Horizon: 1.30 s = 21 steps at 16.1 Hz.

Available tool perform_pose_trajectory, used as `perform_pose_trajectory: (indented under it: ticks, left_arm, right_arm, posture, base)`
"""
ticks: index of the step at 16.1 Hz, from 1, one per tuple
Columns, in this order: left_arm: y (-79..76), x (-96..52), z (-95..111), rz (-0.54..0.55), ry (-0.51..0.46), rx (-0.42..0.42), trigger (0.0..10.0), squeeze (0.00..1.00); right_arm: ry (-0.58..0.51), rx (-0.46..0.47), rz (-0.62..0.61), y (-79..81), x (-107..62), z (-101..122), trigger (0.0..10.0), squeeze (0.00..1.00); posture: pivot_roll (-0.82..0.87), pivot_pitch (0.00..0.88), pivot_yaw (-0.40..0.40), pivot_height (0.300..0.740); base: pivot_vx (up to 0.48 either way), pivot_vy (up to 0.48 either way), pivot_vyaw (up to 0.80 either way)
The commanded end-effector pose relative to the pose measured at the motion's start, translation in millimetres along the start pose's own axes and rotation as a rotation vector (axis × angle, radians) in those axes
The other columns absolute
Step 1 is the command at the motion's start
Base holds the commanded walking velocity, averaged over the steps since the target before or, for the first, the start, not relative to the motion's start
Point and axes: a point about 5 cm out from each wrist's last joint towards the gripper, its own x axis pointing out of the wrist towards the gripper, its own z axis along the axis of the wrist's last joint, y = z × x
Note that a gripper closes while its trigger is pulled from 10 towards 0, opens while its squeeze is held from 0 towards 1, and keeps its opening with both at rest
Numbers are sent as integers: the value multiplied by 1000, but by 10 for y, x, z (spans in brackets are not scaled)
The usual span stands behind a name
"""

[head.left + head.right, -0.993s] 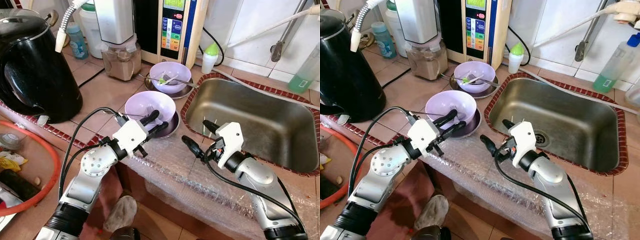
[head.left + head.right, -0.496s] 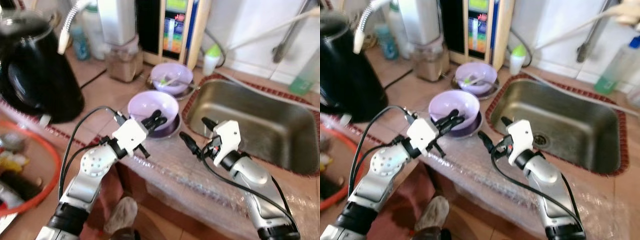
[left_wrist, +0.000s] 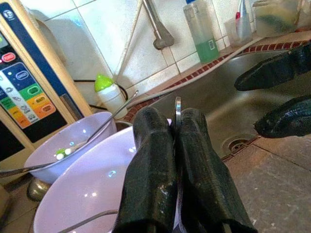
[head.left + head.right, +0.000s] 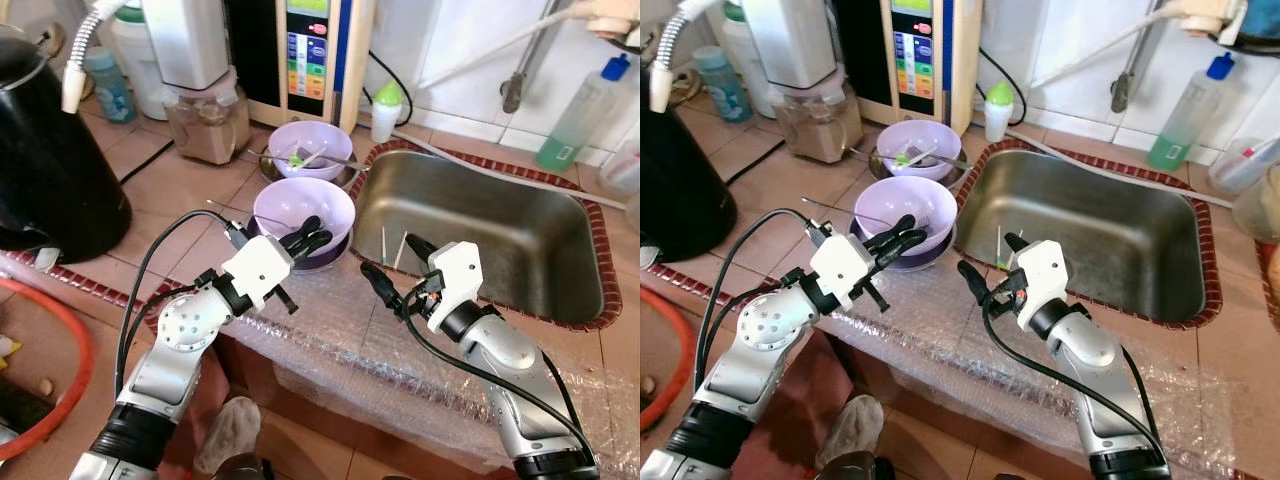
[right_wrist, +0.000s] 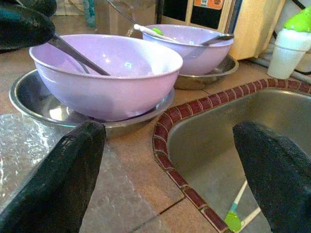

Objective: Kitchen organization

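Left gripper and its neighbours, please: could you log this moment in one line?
left gripper shut on spoon handle over near purple bowl | right gripper open by sink

We see glossy lilac plastic bowls (image 4: 302,206), shiny steel plates (image 5: 29,97), a dull steel sink (image 4: 480,240), and crinkled bubble wrap (image 4: 330,325).

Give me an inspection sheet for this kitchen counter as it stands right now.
Surface: tiled counter, front edge under bubble wrap.
Job's things: two purple bowls on metal plates, utensils inside; steel sink holding two green-tipped sticks.
Clutter: black kettle, blender, green soap bottle.
Grippers: left gripper with jaws shut on a thin metal utensil over the near bowl; right gripper open at the sink's edge.
Cables: black leads along both arms.
Surroundings: white wall tiles, tap pipe.
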Motion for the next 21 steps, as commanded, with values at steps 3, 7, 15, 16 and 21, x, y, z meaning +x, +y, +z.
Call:
perform_pose_trajectory:
  ticks: [3, 7, 15, 16, 21]
  left_arm:
    - [31, -65, 23, 20, 29, 32, 0, 0]
    - [98, -162, 32, 61, 58, 66, 0, 0]
    - [309, -151, 370, 159, -25, 144, 0, 0]
    - [324, -128, 411, 160, -40, 145, 0, 0]
    - [363, 46, 625, 119, -126, 94, 0, 0]
  right_arm:
    - [-12, -12, -10, -9, -8, 4, 10000, 0]
    - [-37, -16, -33, -31, 15, 31, 10000, 0]
    - [-77, -34, -54, -65, 87, 91, 10000, 0]
    - [-82, -36, -60, -69, 97, 98, 10000, 0]
    - [-124, -71, -79, -102, 156, 203, 10000, 0]
  posture:
    - [-13, 22, 8, 740]
    - [-5, 20, 4, 740]
    - [3, 18, -3, 740]
    - [5, 18, -3, 740]
    - [4, 16, 1, 740]
  base:
    - [0, 0, 0]
    - [0, 0, 0]
    - [0, 0, 0]
    - [0, 0, 0]
    - [0, 0, 0]
